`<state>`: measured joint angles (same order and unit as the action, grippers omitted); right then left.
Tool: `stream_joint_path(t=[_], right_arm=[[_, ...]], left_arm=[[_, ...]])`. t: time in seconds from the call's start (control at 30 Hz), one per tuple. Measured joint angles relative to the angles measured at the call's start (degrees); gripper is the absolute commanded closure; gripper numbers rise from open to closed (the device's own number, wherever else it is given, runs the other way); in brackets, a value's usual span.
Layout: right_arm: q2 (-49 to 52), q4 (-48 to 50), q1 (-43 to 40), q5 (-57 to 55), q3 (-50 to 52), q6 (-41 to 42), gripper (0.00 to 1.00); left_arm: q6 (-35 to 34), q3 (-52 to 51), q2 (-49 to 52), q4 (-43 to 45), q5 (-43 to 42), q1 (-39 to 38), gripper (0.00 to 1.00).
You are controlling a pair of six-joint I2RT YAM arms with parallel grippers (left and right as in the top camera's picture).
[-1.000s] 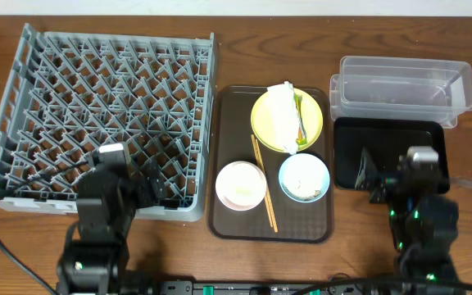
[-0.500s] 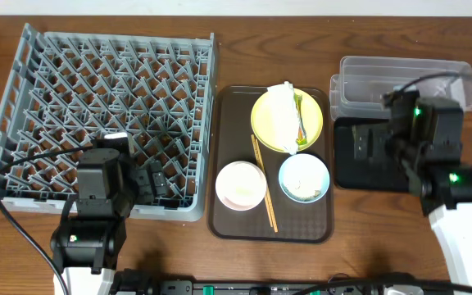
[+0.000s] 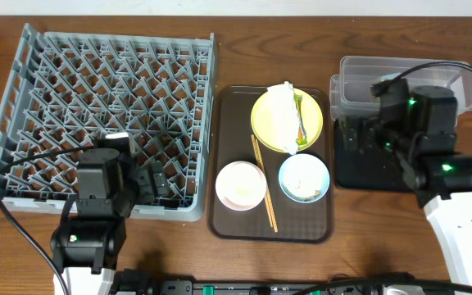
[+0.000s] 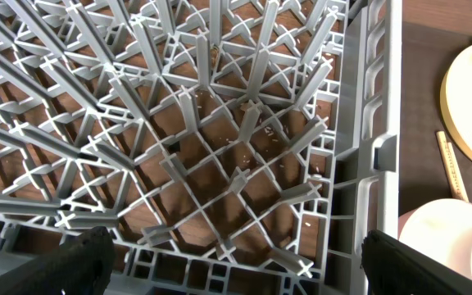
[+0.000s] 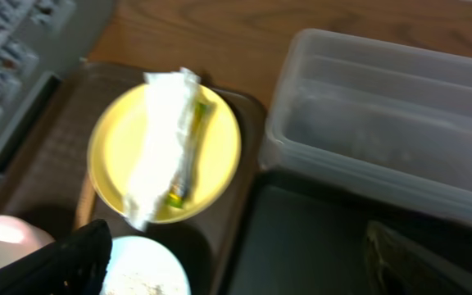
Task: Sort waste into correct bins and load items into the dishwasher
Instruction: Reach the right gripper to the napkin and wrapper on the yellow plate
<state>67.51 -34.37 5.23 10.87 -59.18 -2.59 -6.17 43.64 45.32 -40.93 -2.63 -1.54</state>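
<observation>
Napkin [image 3: 283, 111] is laid on yellow plate [image 3: 262, 116], long axis front-to-back. Right gripper [image 5: 236, 258] is held right of plate, nearer, fingers spread. Left gripper [image 4: 236, 262] is spread too, empty.

Dark wooden table [image 3: 269, 49] (grain showing) under even light.
</observation>
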Motion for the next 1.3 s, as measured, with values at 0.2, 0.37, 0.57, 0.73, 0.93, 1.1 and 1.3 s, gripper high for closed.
stream_joint_path(t=[0.2,0.37,0.57,0.73,0.93,1.1,1.3], right_arm=[[5.1,1.9,8.3,-3.1,-2.3,2.1,0.07],[14.9,-0.8,13.0,-6.6,-11.6,3.5,0.21],[25.4,0.7,15.1,-8.0,-16.9,7.5,0.43],[34.8,0.7,15.7,-8.2,-16.9,11.7,0.46],[42.8,0.9,15.7,-8.8,-16.9,15.2,0.48],[45.8,1.1,15.7,-9.6,-16.9,17.2,0.63],[47.5,1.1,16.0,-9.8,-16.9,18.1,0.98]], left_arm=[[0.0,0.0,0.0,0.0,0.0,0.0,0.01],[0.0,0.0,0.0,0.0,0.0,0.0,0.01],[0.0,0.1,0.0,0.0,0.0,0.0,0.01],[0.0,0.1,0.0,0.0,0.0,0.0,0.01],[0.0,0.1,0.0,0.0,0.0,0.0,0.01],[0.0,0.1,0.0,0.0,0.0,0.0,0.01],[0.0,0.1,0.0,0.0,0.0,0.0,0.01]])
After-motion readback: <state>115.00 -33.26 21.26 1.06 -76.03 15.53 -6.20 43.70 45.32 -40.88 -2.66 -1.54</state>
